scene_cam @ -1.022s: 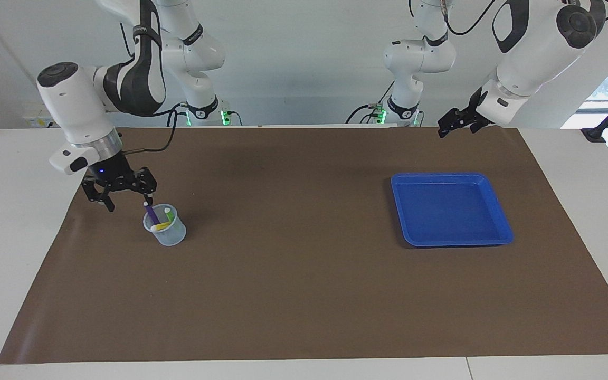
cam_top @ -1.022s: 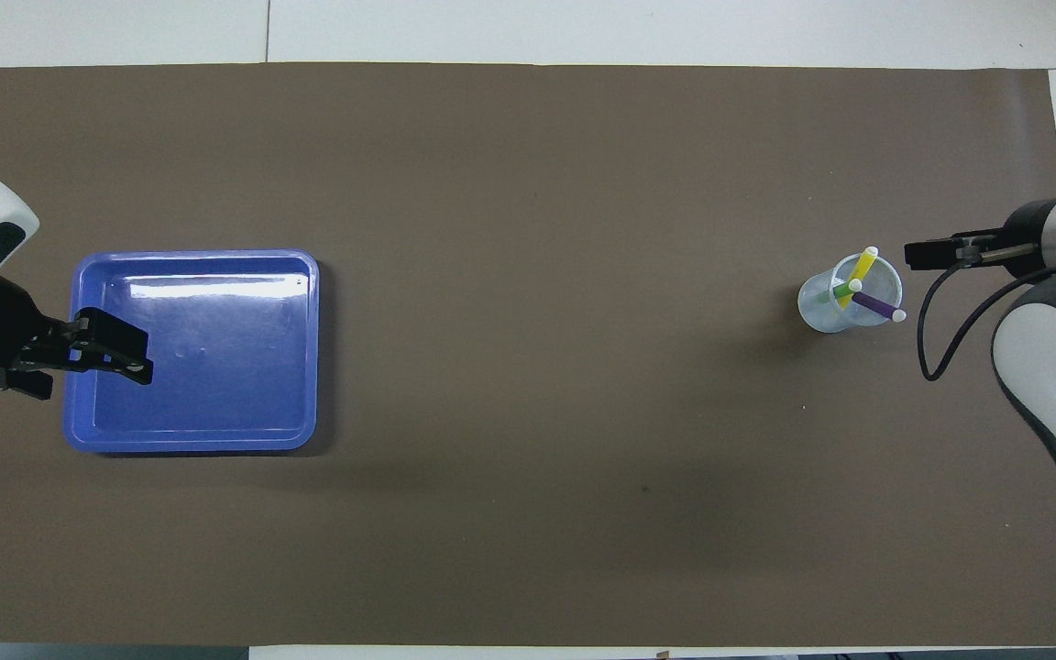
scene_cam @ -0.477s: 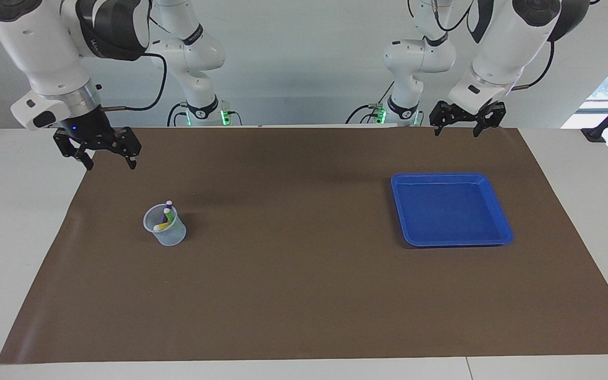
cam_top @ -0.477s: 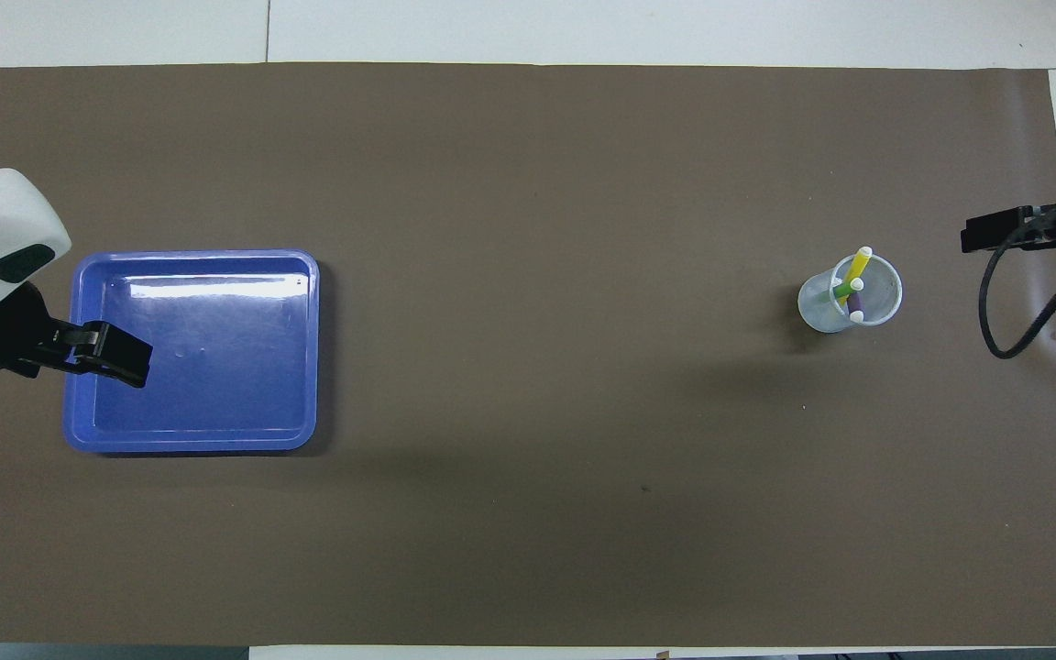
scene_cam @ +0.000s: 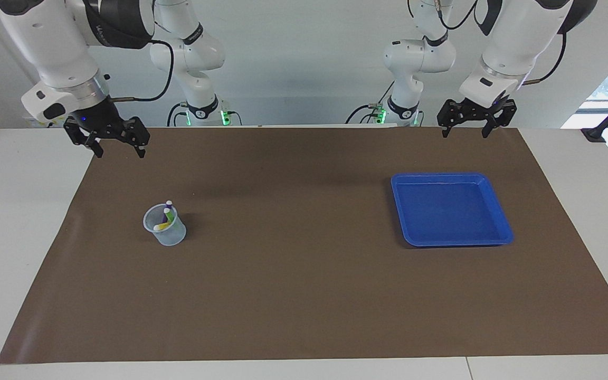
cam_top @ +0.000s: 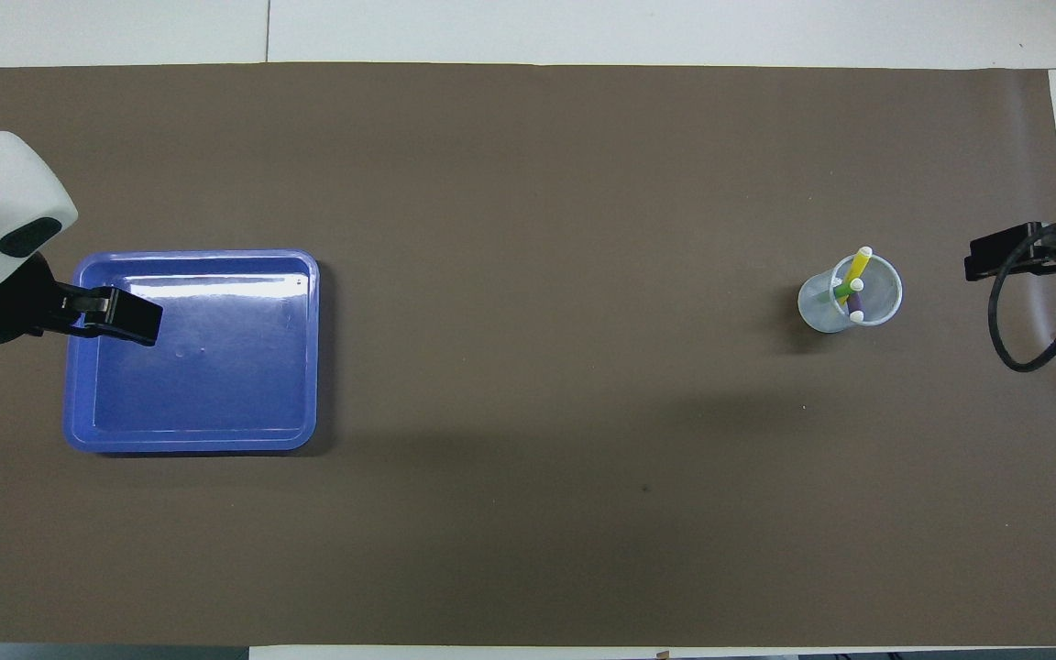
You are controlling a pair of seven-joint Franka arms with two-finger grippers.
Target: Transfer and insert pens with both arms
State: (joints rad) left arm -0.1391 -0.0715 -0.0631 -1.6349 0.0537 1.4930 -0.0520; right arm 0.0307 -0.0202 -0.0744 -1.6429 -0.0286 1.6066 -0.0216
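A clear plastic cup stands on the brown mat toward the right arm's end. The purple pen, the green pen and the yellow pen all stand in it, cap ends up. In the overhead view the cup shows the yellow pen, the green pen and the purple pen. My right gripper is open and empty, raised over the mat, well clear of the cup. My left gripper is open and empty, raised over the mat by the tray.
An empty blue tray lies on the mat toward the left arm's end, also in the overhead view. Two slimmer white arms with green-lit bases stand at the robots' edge of the table.
The right gripper was at the cup's rim by the purple pen's cap end; it has risen and drawn away, and the pen stands in the cup. The left gripper turned to point down.
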